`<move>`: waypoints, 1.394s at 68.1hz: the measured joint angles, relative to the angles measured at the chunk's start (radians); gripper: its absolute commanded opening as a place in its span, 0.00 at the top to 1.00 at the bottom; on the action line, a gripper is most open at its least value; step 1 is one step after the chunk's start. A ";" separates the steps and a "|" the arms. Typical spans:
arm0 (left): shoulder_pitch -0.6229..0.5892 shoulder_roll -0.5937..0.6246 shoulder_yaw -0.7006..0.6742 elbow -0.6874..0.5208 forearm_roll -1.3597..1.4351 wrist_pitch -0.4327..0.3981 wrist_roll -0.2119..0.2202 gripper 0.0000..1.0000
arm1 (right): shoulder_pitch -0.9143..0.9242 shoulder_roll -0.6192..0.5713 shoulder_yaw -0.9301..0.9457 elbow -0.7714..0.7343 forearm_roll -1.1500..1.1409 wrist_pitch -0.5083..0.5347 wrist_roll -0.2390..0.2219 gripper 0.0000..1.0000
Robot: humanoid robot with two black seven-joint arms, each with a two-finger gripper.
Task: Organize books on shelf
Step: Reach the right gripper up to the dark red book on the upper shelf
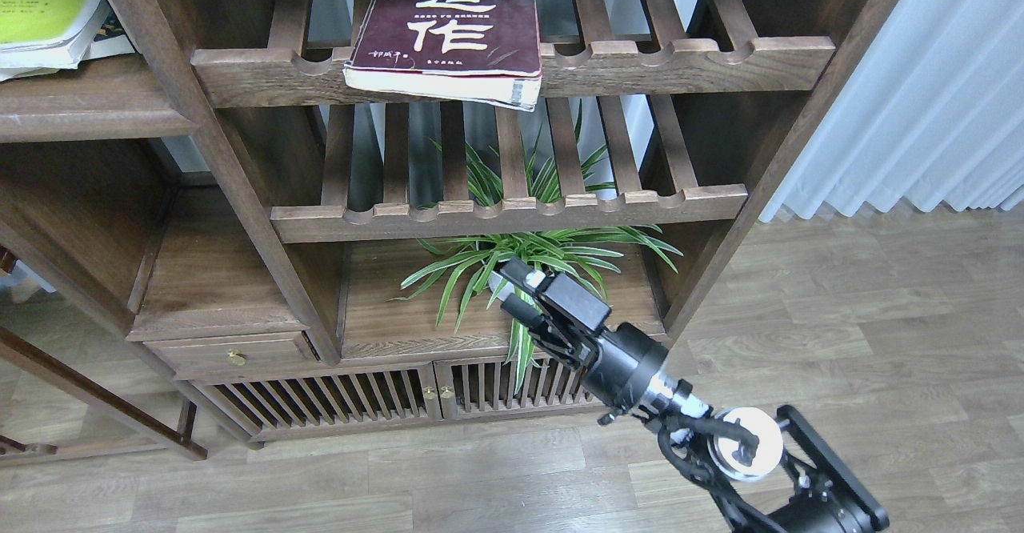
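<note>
A thick maroon book (452,29) with large white Chinese characters lies flat on the upper slatted rack, its front edge overhanging the rail. A yellow-green and white book (40,5) lies on the solid dark-brown shelf (88,109) at the top left. A corner of another book (116,35) shows under it; its cover is hidden. My right gripper (510,286) is open and empty, raised in front of the plant, well below the maroon book. My left gripper is out of view.
A spider plant in a white pot (512,281) stands on the low board behind my right gripper. A second slatted rack (512,213) is above it. Slatted cabinet doors (360,397) are below. A white curtain (920,101) hangs at the right, over wood floor (840,317).
</note>
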 measured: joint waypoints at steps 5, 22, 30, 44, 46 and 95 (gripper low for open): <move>0.003 0.001 0.000 0.000 0.000 0.000 0.000 0.00 | 0.050 0.000 0.000 0.018 -0.003 -0.055 0.000 0.02; 0.007 0.004 -0.001 0.001 0.000 0.000 0.000 0.00 | 0.255 0.000 -0.013 0.032 -0.031 -0.214 0.015 0.02; 0.007 0.004 0.000 0.000 0.000 0.000 0.000 0.00 | 0.330 0.000 -0.034 0.033 -0.038 -0.270 0.037 0.02; 0.011 0.004 -0.001 0.001 0.000 0.000 -0.001 0.00 | 0.406 0.000 -0.036 0.032 -0.039 -0.338 0.042 0.03; 0.011 0.004 -0.001 0.001 0.000 0.000 -0.001 0.00 | 0.415 0.000 -0.036 0.031 -0.039 -0.344 0.042 0.03; 0.014 0.005 -0.004 0.002 -0.002 0.000 -0.002 0.00 | 0.557 0.000 0.015 -0.094 -0.105 -0.468 0.088 0.10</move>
